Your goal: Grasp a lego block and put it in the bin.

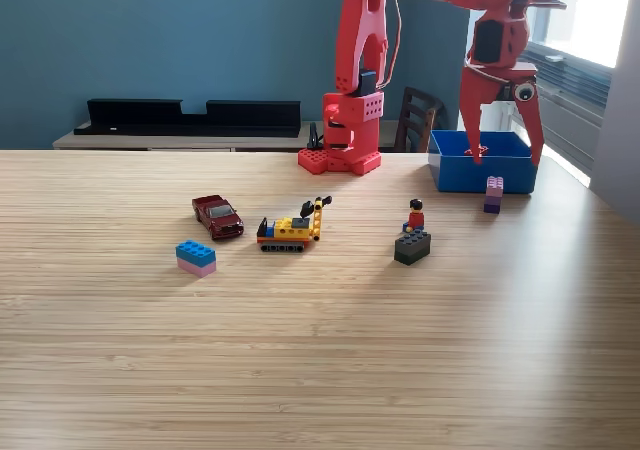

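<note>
1. Gripper [505,145]: jaws spread wide and holding nothing, hanging just in front of the bin [455,170], a blue box at 2 o'clock from table centre in the exterior view.
2. Purple block [494,194]: standing on the table just outside the bin's front wall, at the bin's 5 o'clock.
3. Risk: a descent here could strike the bin's front rim, shove the box, or topple the block.
4. Risk: the blue-and-pink block [196,257], at 9 o'clock, may strain the arm's reach.

Arm [360,70] and tool [505,155] red; bin [480,170] blue; worktop [300,370] light wood grain; toy car [218,216] dark red; block [196,258] blue over pink; digger [290,230] yellow; brick stack [493,194] purple; wall [150,40] teal
</note>
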Controlling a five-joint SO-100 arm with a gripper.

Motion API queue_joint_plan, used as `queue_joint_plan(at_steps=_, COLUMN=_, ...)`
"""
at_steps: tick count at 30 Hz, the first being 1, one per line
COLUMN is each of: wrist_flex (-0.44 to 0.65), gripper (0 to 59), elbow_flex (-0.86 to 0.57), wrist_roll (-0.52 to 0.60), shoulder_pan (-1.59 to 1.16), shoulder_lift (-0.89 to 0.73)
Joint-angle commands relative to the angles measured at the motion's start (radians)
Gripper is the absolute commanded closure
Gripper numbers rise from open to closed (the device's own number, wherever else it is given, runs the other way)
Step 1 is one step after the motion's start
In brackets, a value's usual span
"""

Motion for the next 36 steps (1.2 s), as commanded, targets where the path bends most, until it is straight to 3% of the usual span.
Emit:
queue_joint_plan(at_steps=1, wrist_flex=-0.043, gripper=26.4, elbow_flex=0.046, wrist_roll=-0.02, shoulder_pan=-0.017, shoulder_lift=0.015)
queue_joint_plan(at_steps=22, wrist_flex=-0.341, gripper=29.0, elbow_flex=0.287, wrist_roll=0.044, shoulder_pan=-0.038, shoulder_lift=0.015)
queue_joint_plan(at_steps=28, wrist_flex=-0.417, gripper=39.4, elbow_flex=0.328, wrist_roll=0.078, shoulder_pan=-0.049, shoulder_lift=0.015)
queue_joint_plan(at_steps=34, wrist_flex=-0.448, gripper=57.3, elbow_flex=0.341, wrist_roll=0.092, shoulder_pan=-0.048, shoulder_lift=0.014)
queue_joint_plan(at_steps=36, wrist_flex=-0.448, gripper=58.5, elbow_flex=0.328, wrist_roll=0.1, shoulder_pan=-0.043, shoulder_lift=0.014)
